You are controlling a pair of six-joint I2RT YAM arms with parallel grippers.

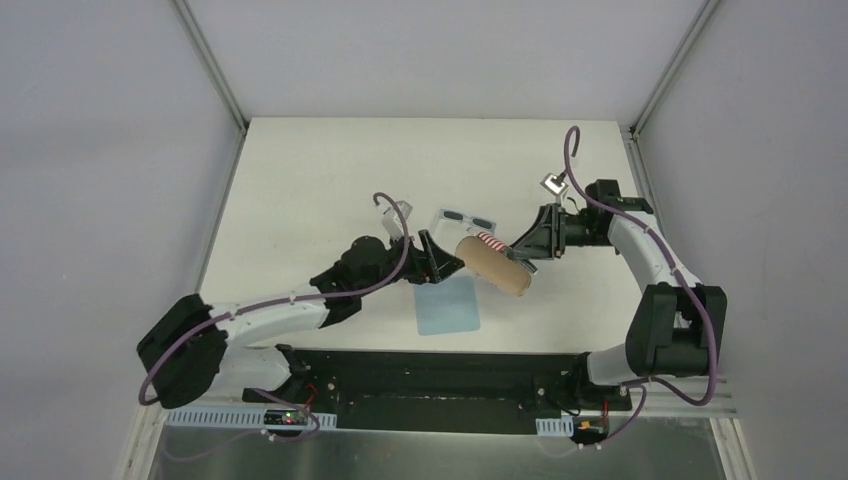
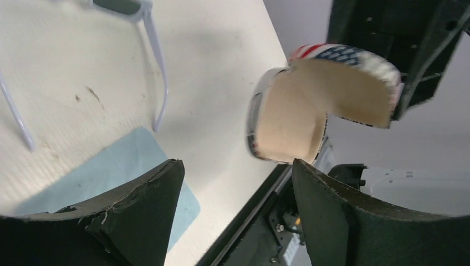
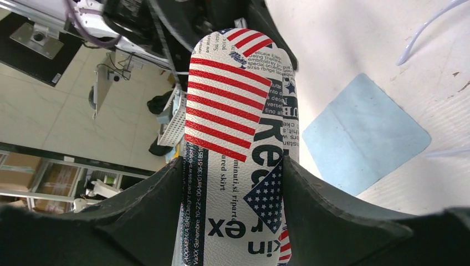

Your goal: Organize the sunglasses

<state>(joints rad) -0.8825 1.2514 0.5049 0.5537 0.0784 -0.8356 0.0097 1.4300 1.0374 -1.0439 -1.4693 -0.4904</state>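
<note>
The sunglasses (image 1: 467, 217) lie on the table behind the case, white-framed with dark lenses; both slim white temple arms show in the left wrist view. My right gripper (image 3: 233, 183) is shut on the printed case (image 3: 238, 122), holding it above the table. The case (image 2: 310, 111) hangs open, its beige inside facing my left gripper (image 2: 238, 177). That gripper stands open just short of the case, with nothing between its fingers. In the top view the left gripper (image 1: 443, 260) and right gripper (image 1: 520, 255) flank the case (image 1: 495, 265).
A light blue cloth (image 1: 447, 305) lies flat on the table below the case, near the front edge, and also shows as the cloth (image 3: 363, 133) in the right wrist view. The black base rail (image 1: 430, 370) runs along the near edge.
</note>
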